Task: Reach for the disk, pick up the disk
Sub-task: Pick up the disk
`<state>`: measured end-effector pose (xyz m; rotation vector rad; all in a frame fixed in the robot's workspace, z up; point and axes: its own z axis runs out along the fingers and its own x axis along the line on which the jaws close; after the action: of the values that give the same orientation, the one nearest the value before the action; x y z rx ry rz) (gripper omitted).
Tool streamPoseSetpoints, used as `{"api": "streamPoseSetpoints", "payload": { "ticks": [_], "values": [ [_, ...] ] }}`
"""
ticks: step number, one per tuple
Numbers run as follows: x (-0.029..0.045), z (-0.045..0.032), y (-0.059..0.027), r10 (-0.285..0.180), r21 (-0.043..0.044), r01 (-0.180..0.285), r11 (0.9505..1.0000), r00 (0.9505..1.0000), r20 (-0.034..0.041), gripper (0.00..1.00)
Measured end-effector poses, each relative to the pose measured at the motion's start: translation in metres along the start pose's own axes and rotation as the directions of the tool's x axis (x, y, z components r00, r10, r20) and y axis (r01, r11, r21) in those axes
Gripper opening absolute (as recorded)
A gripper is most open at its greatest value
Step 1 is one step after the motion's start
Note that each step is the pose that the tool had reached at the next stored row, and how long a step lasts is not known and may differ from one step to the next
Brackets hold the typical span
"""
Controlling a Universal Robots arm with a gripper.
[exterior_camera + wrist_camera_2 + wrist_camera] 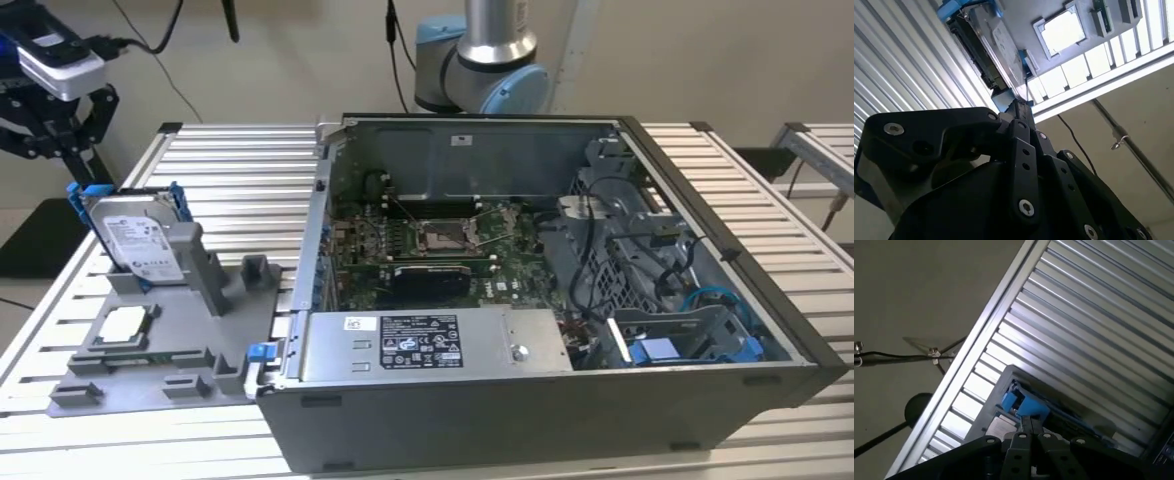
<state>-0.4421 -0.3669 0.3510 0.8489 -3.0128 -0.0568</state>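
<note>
The disk (134,235) stands on edge in a grey fixture (200,300) at the exterior view's left, its white label facing forward and a blue bracket around its edges. My gripper (56,150) hangs above and a little to the left of it, apart from it. In both wrist views the black fingers converge to a point, shut with nothing between them. In the second wrist view the gripper (1019,106) points toward the disk (994,45). The first wrist view has the gripper (1029,423) just short of the disk's blue bracket (1024,405).
A small square silver-white chip (123,322) lies in the fixture in front of the disk. An open computer case (534,300) with a blue bay (681,345) takes up the middle and right of the slatted metal table (227,160). The arm's base (481,70) stands behind the case.
</note>
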Motion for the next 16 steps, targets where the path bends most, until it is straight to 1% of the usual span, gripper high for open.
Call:
{"api": "streamPoseSetpoints", "payload": {
  "ticks": [2, 5, 7, 9, 11, 13, 16],
  "values": [
    [0.0000, 0.0000, 0.0001, -0.032, 0.0001, 0.032, 0.9995, 0.9995, -0.0013, 0.00],
    [0.0000, -0.0002, 0.0001, -0.078, 0.0000, 0.078, 0.9969, 0.9969, -0.0031, 0.00],
    [0.0000, -0.0003, 0.0000, -0.109, 0.0000, 0.109, 0.9940, 0.9940, -0.0043, 0.00],
    [0.0000, -0.0005, 0.0000, -0.142, -0.0002, 0.142, 0.9899, 0.9899, -0.0056, 0.00],
    [0.0000, -0.0005, 0.0001, -0.176, -0.0003, 0.176, 0.9845, 0.9844, -0.0068, 0.00],
    [0.0000, -0.0006, 0.0001, -0.211, -0.0005, 0.211, 0.9775, 0.9775, -0.0081, 0.00],
    [0.0000, -0.0006, 0.0001, -0.265, -0.0011, 0.265, 0.9643, 0.9643, -0.0102, 0.00]
  ]
}}
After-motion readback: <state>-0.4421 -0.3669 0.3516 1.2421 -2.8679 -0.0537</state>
